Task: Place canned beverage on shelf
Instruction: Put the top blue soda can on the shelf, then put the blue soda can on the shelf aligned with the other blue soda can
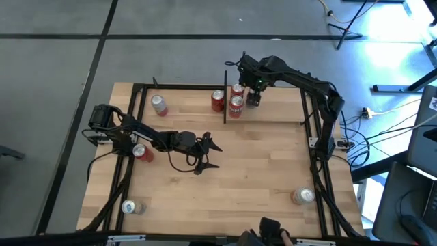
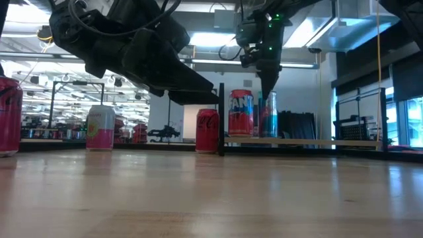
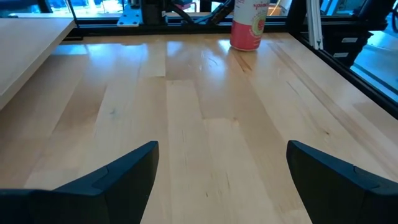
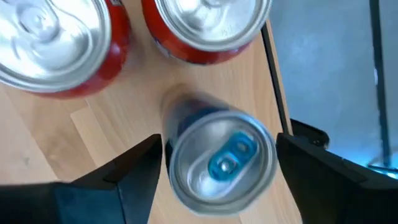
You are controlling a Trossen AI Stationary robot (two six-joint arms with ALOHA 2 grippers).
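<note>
A slim blue can (image 4: pixel 222 160) with a silver top stands upright on its base on the shelf (image 1: pixel 273 109), a pale board framed by black uprights at the table's far right. My right gripper (image 4: pixel 219 155) points down over it, open, one finger on each side of the can's top. Two red cans (image 1: pixel 236 98) stand on the shelf beside it. A third red can (image 2: pixel 207 130) stands left of the shelf's upright. My left gripper (image 1: pixel 205 154) waits open over the middle of the table, holding nothing. My right gripper comes at the blue can's upper part (image 4: pixel 186 124) from above, its fingers (image 4: pixel 134 174) close on either side. I cannot tell whether either finger touches the can. The can stands upright on the shelf board.
Loose cans stand on the tabletop: a pink one (image 1: pixel 158 104) at the far left, a red one (image 1: pixel 142 152) under my left arm, one (image 1: pixel 130 206) near the front left and one (image 1: pixel 302 196) near the front right. Black frame rails edge the table.
</note>
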